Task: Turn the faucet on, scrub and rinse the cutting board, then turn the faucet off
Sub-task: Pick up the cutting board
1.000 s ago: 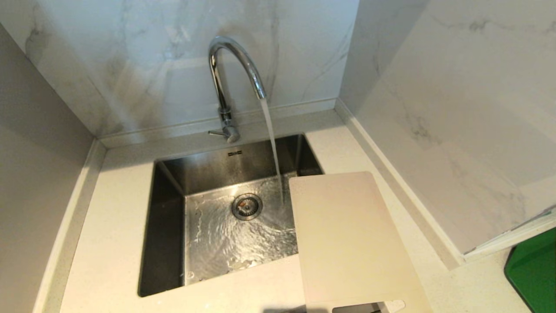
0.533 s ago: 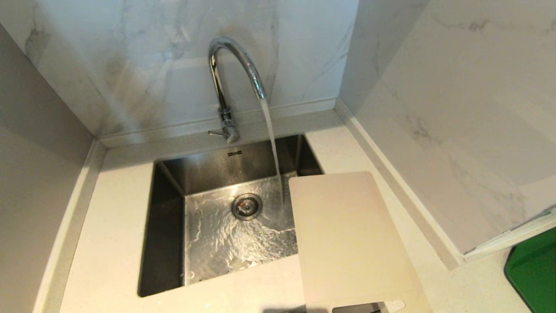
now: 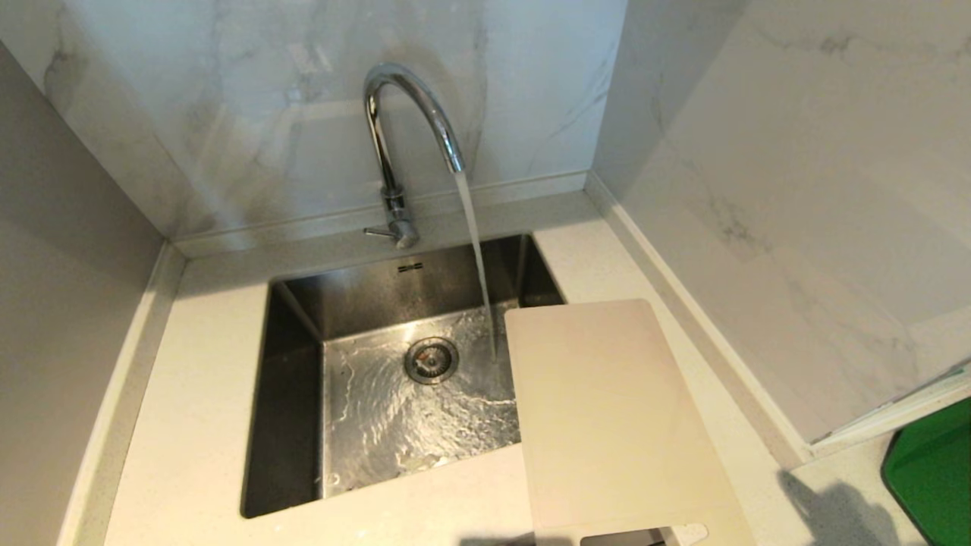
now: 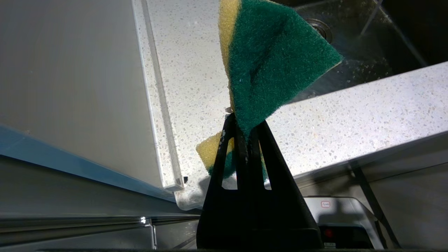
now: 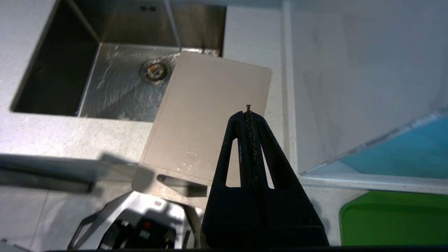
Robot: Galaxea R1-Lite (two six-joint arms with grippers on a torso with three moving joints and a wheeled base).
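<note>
The chrome faucet [image 3: 394, 114] stands behind the sink, its side lever [image 3: 377, 232] pointing left, and a stream of water [image 3: 474, 243] runs into the basin. The pale cutting board [image 3: 607, 417] [image 5: 210, 105] lies flat on the counter to the right of the sink, its far corner overhanging the basin and its handle slot [image 5: 182, 185] at the near end. My right gripper [image 5: 248, 112] hovers shut and empty above the board's near half. My left gripper [image 4: 245, 122] is shut on a yellow-and-green sponge [image 4: 276, 56], held up above the counter's front left edge. Neither gripper shows in the head view.
The steel sink [image 3: 303, 318] has a drain [image 3: 431, 359] and rippling water on its floor. Marble walls close in behind and on the right. A green tray [image 3: 929, 474] [image 5: 395, 220] sits at the near right. Speckled counter [image 3: 190, 425] lies left of the sink.
A dark shadow has come onto the counter at the near right of the board. The board and faucet have not moved, and the water keeps running.
</note>
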